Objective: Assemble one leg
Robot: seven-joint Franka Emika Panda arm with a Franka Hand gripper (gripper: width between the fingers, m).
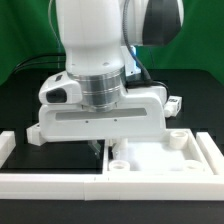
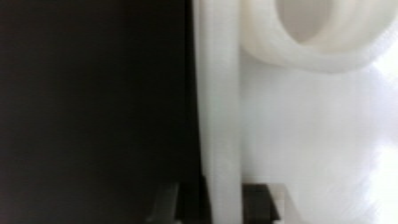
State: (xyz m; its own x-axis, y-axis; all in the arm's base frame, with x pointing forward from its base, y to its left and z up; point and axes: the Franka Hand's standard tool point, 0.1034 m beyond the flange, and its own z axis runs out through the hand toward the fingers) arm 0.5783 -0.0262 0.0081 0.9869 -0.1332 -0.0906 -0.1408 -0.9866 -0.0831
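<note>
the arm [image 1: 95, 40] is stooped low over the dark bench [image 1: 22, 110], with its jaws down at the left edge of the big flat white panel [image 1: 160, 160] on the exterior view's right. in the wrist view one dark tip sits on each side of that edge, and the panel's [image 2: 302, 130] white rim fills the gap between them. i cannot tell whether they are pinching it or only straddling it. taking the panel by its rim looks sensible to me: it gives a way to steer the slab and leaves the top face uncovered.

the panel lies inside a raised white fence [image 1: 50, 172], tucked toward the corner on the exterior view's right. i'd guess the point is to brace it there so it cannot slide or spin when a part is pressed into it. as far as i can see, the fence holds the panel and, on the exterior view's left, another white block partly behind the gripper.

the round sockets [image 1: 178, 140] that show are bare, and the one in the wrist view [image 2: 329, 40] is empty too, so nothing is fitted yet.

the leg [image 1: 174, 102], or what i take for it, is a small white block with a dark patch. it lies on the bench beyond the panel, on the exterior view's right of the arm and well apart from the jaws.
</note>
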